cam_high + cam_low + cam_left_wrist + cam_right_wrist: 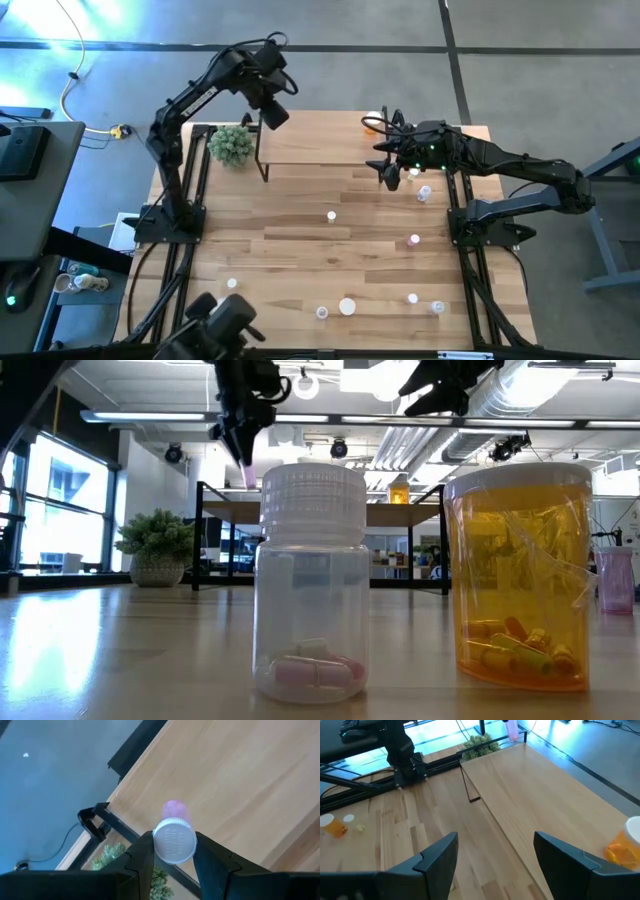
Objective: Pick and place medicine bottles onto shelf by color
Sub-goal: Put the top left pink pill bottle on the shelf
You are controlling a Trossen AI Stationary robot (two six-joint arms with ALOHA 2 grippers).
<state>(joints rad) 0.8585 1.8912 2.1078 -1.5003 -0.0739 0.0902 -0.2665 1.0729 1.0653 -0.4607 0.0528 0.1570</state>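
Your left gripper is clamped on a pink bottle, cap between the fingers, hanging above the shelf near its corner. A potted plant sits just past that edge, below your fingers. Your right gripper stands spread and empty over the shelf's other end; one orange bottle stands just outside one finger, bare wood ahead. About eight bottles dot the table.
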